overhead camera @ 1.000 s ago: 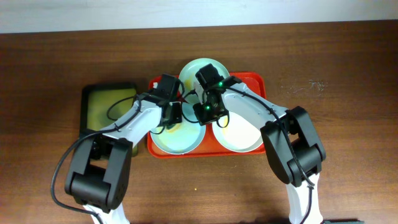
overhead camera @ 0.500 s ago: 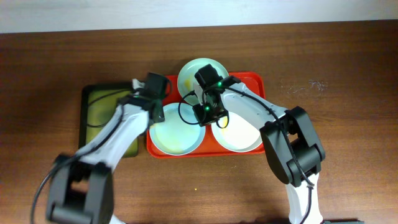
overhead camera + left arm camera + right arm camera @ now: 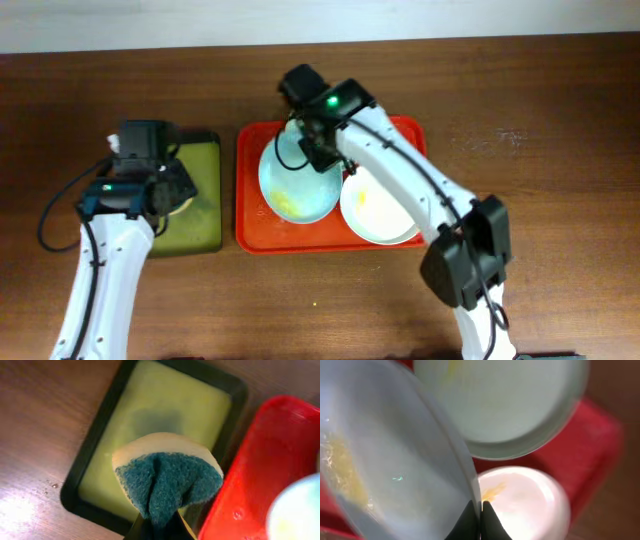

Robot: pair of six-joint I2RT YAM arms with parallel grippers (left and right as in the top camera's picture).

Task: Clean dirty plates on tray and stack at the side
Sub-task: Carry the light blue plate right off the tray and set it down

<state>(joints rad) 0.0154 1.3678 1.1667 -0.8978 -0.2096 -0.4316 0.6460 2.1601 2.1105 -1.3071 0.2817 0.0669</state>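
My right gripper (image 3: 481,510) has its jaws pinched narrow on the rim of the pale blue plate (image 3: 385,460). The plate stands tilted over the red tray (image 3: 250,225) and sweeps away to the left of the fingertips, with a yellowish smear (image 3: 342,467) on the face far from the grip. I cannot tell whether its lower edge rests on the tray. Ahead of the jaws lies the pale mint green plate (image 3: 505,405). Just to their right sits the white plate (image 3: 520,500), flat on the tray, with a small yellow streak on the side nearest the fingers. My left gripper (image 3: 160,527) is well apart from all this, its jaws clamped on a folded sponge (image 3: 167,477), blue scouring side toward the wrist camera and pale backing on top. Beyond those jaws is the black tray (image 3: 97,435) with its greenish inside, and the red tray's corner lies off to their right. I cannot tell if the sponge touches the black tray.
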